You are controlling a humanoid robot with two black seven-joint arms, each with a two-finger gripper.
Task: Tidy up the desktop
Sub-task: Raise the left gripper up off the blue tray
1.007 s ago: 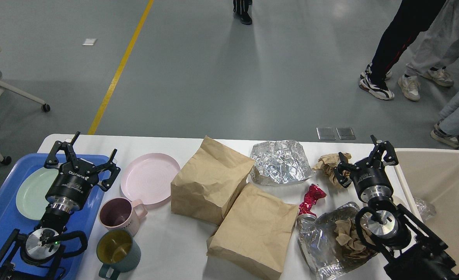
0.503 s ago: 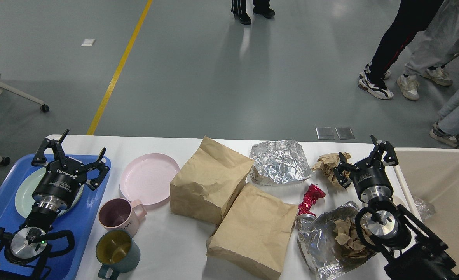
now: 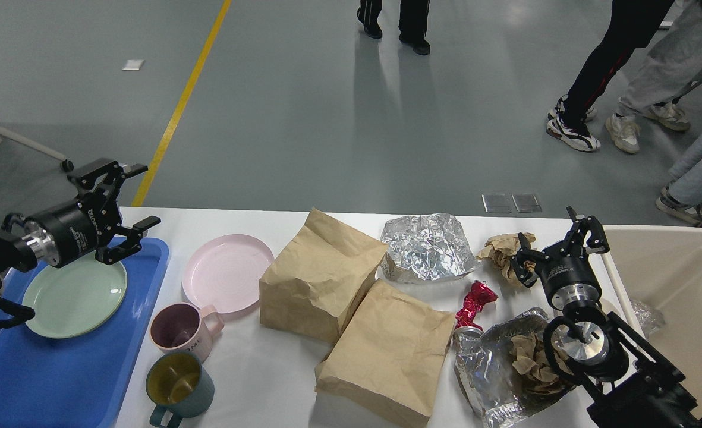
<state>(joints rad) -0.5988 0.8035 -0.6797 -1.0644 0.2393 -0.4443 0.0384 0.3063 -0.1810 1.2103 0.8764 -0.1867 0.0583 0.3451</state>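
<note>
The white desktop [image 3: 267, 380] carries a pink plate [image 3: 227, 272], a pink mug [image 3: 179, 328], a teal mug [image 3: 175, 380], two brown paper bags [image 3: 321, 276] [image 3: 389, 351], crumpled foil [image 3: 425, 246], a red wrapper [image 3: 475, 302], crumpled brown paper [image 3: 502, 249] and a foil tray of scraps [image 3: 505, 362]. My left gripper [image 3: 131, 199] hovers open and empty over the tray's far corner, pointing right. My right gripper [image 3: 556, 244] stands open and empty beside the crumpled brown paper.
A blue tray [image 3: 59, 380] at the left holds a green plate [image 3: 74, 296]. A beige bin [image 3: 677, 285] sits at the right with a foil scrap inside. People's legs [image 3: 600, 71] stand on the grey floor beyond the table. An office chair base [image 3: 6, 134] is at far left.
My left arm has swung left and up, off the green plate, its gripper now turned sideways to point right. The right arm has not moved. People beyond the table have shifted.
</note>
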